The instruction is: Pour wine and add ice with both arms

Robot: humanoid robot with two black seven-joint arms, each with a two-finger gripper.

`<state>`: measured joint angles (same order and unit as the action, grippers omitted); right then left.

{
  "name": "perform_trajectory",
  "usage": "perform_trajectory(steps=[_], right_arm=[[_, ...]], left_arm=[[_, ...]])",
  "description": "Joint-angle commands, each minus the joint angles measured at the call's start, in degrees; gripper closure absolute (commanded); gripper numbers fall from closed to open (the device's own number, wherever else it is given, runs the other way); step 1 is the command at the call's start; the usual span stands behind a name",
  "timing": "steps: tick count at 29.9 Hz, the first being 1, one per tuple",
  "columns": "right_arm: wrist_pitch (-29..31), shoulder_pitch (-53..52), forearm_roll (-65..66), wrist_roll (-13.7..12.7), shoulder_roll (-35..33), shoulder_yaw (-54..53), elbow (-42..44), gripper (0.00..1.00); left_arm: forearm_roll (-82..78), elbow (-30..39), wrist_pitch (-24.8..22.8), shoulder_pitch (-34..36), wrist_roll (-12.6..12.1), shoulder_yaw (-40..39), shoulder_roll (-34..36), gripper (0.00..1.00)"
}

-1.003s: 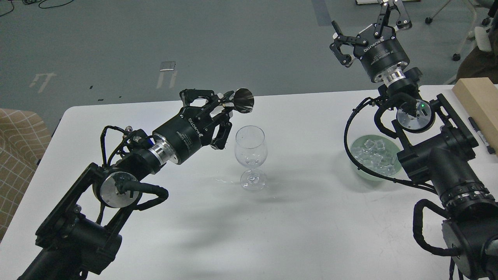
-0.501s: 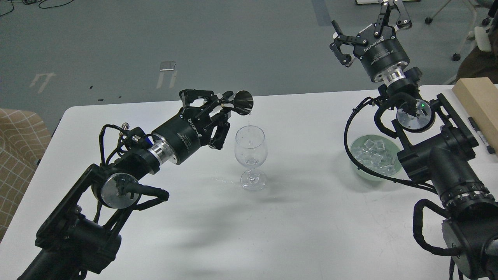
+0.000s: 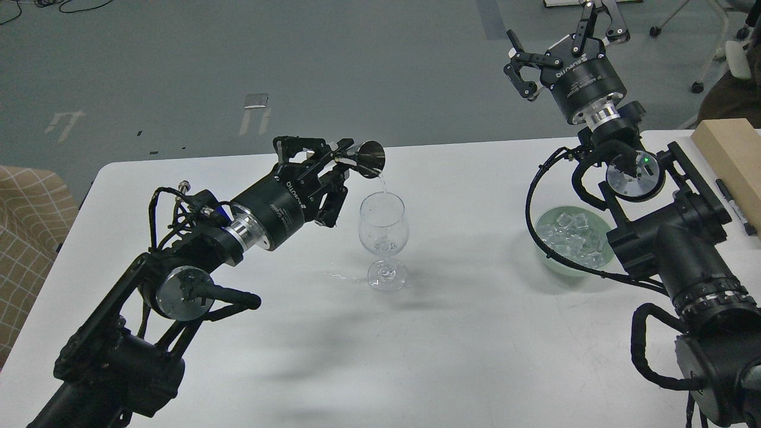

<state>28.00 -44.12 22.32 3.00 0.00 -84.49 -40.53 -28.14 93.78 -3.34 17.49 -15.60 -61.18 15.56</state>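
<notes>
I am holding a small shiny metal cup (image 3: 370, 159) in my left gripper (image 3: 348, 161), its fingers pinching the cup just left of centre frame, and I am tipping it so a thin clear stream is falling into the clear stemmed wine glass (image 3: 383, 238) standing directly below. The cup's mouth is sitting just above the glass rim, which I judge is keeping the pour from splashing; a bright streak of light is lying on the white worktop (image 3: 464, 333) beside the foot. My right gripper (image 3: 562, 32) is hanging at the upper right of the frame with fingers spread wide and empty, parked high, I think, so it is ready to drop toward the ice. The clear ice cubes (image 3: 569, 238) are lying piled in a pale green bowl (image 3: 544, 221) at right of centre, partly hidden behind my right arm. A pale wooden block (image 3: 731, 156) and a black marker pen (image 3: 734, 206) are lying at the right edge. Beyond the worktop, grey floor is stretching away.
</notes>
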Motion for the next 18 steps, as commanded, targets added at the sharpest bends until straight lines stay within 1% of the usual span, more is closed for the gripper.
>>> perform_trajectory(steps=[1, 18], right_arm=[[0.0, 0.0, 0.0, 0.0, 0.0, 0.0, 0.0, 0.0], [0.0, -0.1, 0.0, 0.1, 0.0, 0.0, 0.0, 0.0]], left_arm=[[-0.3, 0.1, 0.0, 0.1, 0.0, 0.1, -0.1, 0.82], [-6.1, 0.1, -0.1, -0.1, 0.3, 0.1, 0.0, 0.82]])
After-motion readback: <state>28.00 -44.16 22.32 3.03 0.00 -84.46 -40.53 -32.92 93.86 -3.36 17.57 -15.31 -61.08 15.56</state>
